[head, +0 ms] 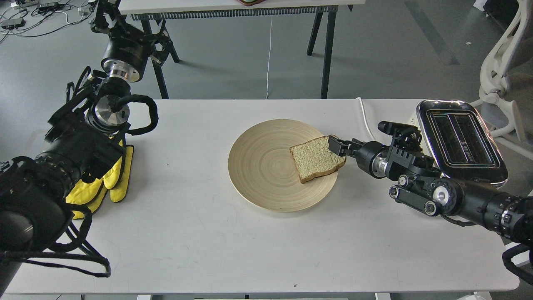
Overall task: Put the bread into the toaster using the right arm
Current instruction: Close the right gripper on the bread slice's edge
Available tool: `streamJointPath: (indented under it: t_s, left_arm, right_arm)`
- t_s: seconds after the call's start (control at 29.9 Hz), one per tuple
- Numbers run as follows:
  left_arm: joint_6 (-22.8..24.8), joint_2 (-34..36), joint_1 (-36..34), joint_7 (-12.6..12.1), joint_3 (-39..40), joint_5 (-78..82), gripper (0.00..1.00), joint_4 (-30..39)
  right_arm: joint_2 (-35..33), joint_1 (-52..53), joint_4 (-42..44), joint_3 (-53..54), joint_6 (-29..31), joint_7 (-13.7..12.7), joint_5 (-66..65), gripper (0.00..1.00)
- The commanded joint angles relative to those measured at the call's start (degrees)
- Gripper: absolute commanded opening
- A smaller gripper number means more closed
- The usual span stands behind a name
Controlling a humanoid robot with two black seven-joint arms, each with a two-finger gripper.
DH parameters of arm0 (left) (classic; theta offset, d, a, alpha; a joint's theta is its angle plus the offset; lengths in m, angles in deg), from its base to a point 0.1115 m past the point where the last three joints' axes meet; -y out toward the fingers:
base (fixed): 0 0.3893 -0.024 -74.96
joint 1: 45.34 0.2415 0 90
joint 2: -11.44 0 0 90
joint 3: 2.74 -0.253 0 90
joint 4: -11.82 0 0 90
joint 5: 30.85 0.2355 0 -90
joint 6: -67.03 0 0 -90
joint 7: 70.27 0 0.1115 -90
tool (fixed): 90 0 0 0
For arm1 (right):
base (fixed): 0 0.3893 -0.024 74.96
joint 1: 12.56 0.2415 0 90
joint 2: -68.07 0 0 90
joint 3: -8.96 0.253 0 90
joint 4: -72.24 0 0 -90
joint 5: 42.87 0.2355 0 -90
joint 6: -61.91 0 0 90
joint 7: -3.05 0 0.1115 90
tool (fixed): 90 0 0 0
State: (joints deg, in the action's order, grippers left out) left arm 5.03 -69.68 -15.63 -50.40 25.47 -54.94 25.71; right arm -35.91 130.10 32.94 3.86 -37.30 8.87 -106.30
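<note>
The bread [317, 158] lies flat on the right part of a round wooden plate [262, 166] in the middle of the white table [200, 233]. The toaster [460, 139] stands at the table's right edge, its chrome top and two empty slots facing up. My right gripper [338, 146] reaches in from the right, low over the plate's rim, with its tip at the bread's upper right corner. Its dark fingers overlap the crust there, and I cannot tell whether they are closed on it. My left gripper [100, 18] is raised beyond the table's far left corner, its fingers indistinct.
Yellow gloves [110, 181] lie at the table's left edge under my left arm. The toaster's white cord [366, 121] runs along the table behind my right gripper. A white chair [499, 71] stands to the right, and another table's legs [327, 50] stand behind.
</note>
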Motion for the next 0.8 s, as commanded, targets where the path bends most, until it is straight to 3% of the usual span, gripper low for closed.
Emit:
streamJointPath:
  t_s: [0.0, 0.5, 0.77]
  left_arm:
    - [0.00, 0.00, 0.00, -0.01, 0.00, 0.00, 1.00, -0.01]
    - [0.00, -0.09, 0.00, -0.10, -0.09, 0.00, 1.00, -0.01]
    - [0.00, -0.09, -0.09, -0.10, -0.17, 0.00, 1.00, -0.01]
  right_arm:
    - [0.88, -0.37, 0.19, 0.00, 0.16, -0.02, 0.15, 0.73]
    - [1.67, -1.25, 1.87, 0.44, 0.34, -0.81, 2.61, 0.60]
    - [2.02, -1.25, 1.87, 0.44, 0.34, -0.81, 3.75, 0.40]
